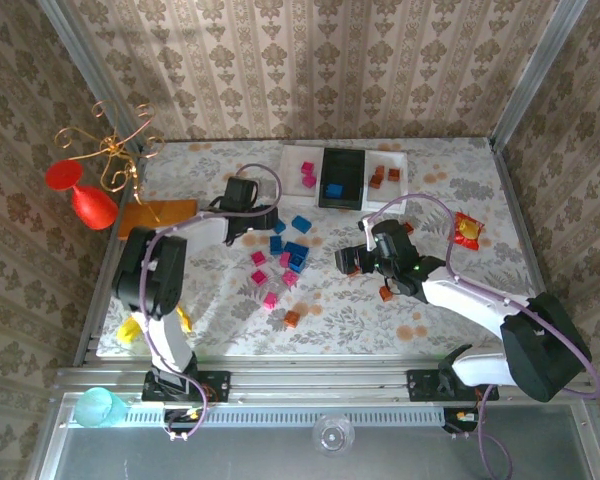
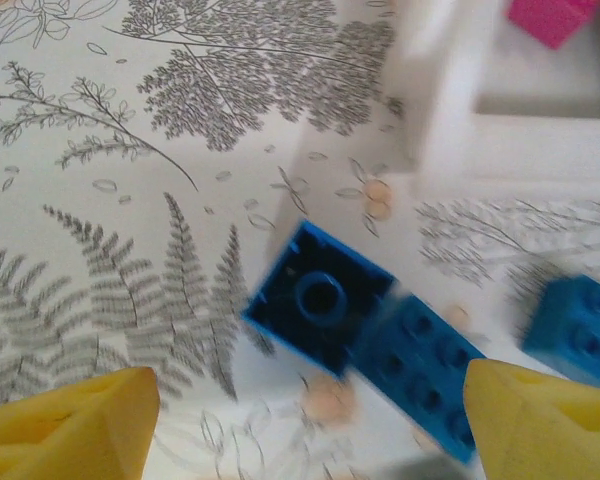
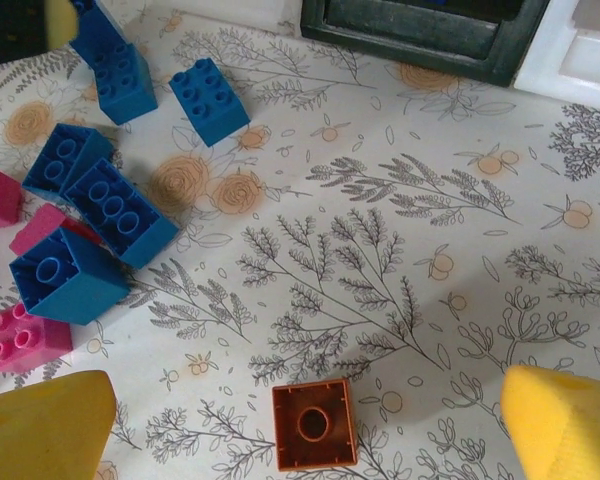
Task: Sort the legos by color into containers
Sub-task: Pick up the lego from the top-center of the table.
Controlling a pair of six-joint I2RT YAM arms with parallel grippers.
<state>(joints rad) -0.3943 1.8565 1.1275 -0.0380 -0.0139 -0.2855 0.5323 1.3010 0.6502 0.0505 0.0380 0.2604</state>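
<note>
The left gripper [image 2: 310, 425] is spread open over a blue brick [image 2: 320, 300], the right gripper [image 3: 305, 425] over a brown brick [image 3: 314, 424] on the table [image 3: 400, 200]; likely light, rigid and slick, each is best pinched across flat sides.

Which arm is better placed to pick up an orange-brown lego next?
Right. The right gripper, open, hangs over an orange-brown lego lying between its fingers; the left gripper is over a blue lego.

legos [image 1: 296, 256]: blue, pink, orange, scattered loose | containers [image 1: 347, 165]: white-black-white row, few legos inside
</note>
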